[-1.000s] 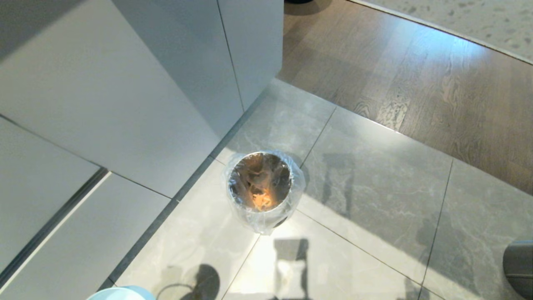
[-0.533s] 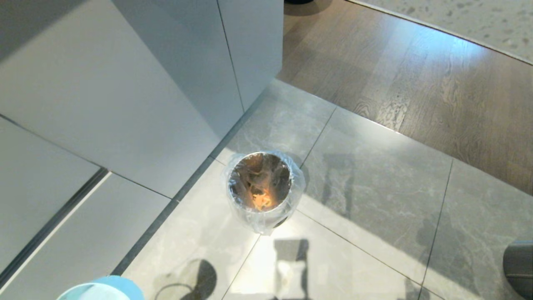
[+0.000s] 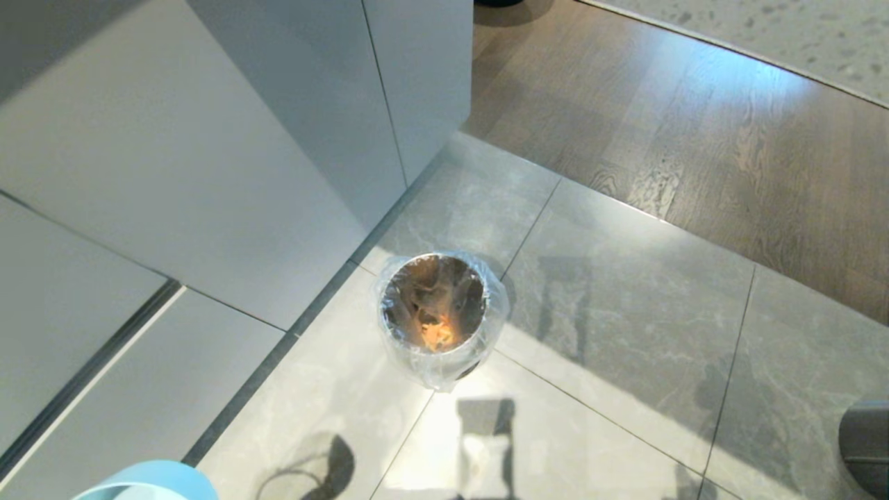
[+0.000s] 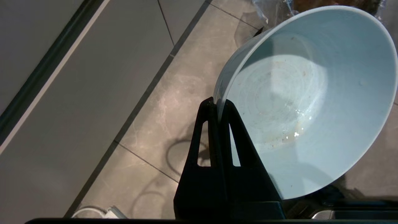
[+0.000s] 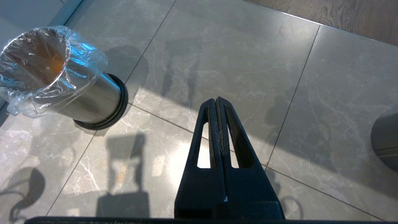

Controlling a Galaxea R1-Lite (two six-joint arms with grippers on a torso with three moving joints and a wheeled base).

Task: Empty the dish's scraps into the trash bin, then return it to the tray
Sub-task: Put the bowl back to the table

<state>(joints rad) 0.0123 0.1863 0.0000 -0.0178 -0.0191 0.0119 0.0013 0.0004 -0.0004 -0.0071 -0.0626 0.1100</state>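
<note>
left end effector (image 4: 218,104) pinches the rim of the empty pale-blue dish (image 4: 306,96), tilted; orange scraps (image 3: 439,335) lie in the bag-lined trash bin (image 3: 440,311); right end effector (image 5: 216,102) closed, holding nothing.

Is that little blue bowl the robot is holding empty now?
Empty. The dish, pinched at its rim by the left gripper, shows only a wet smear inside; no carrot or sticks.

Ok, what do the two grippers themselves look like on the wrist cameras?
Both match: the left gripper and right gripper each have two matte black, tapering plastic fingers with a long slot cut through each, rising from a wider black base. No cables or markings show on either.
</note>
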